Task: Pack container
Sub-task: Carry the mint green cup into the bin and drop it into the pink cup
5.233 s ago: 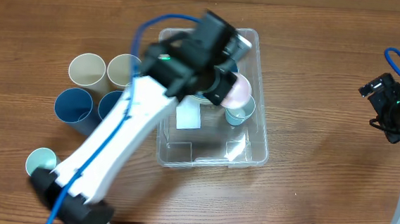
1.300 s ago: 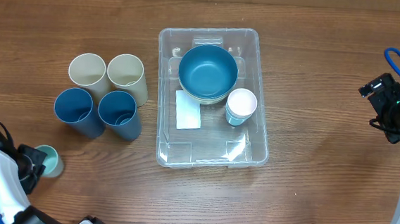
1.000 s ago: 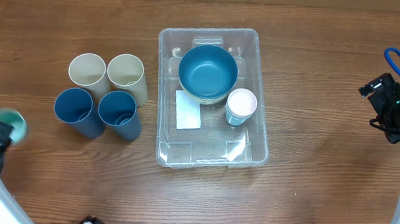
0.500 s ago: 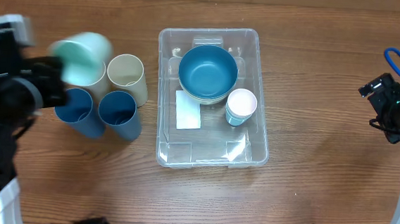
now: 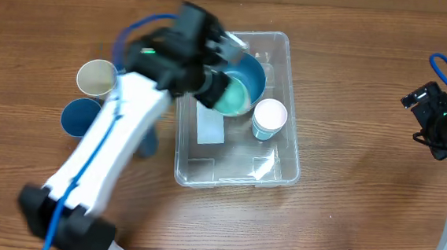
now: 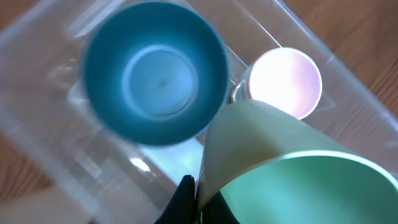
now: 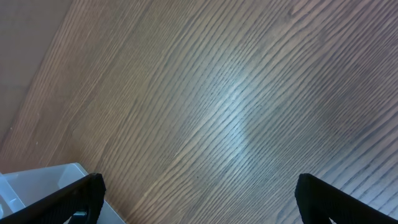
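Pincer (image 5: pixel 220 88) with cup (image 5: pixel 231 99) over clear container (image 5: pixel 237 162)

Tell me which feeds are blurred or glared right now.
Overhead: the left hand and green cup are smeared by motion blur, while the container is sharp. Left wrist: the green cup is close and soft, the blue bowl is slightly blurred, and the white cup is washed out by glare. Right wrist: the table grain is crisp, with a mild sheen mid-frame.
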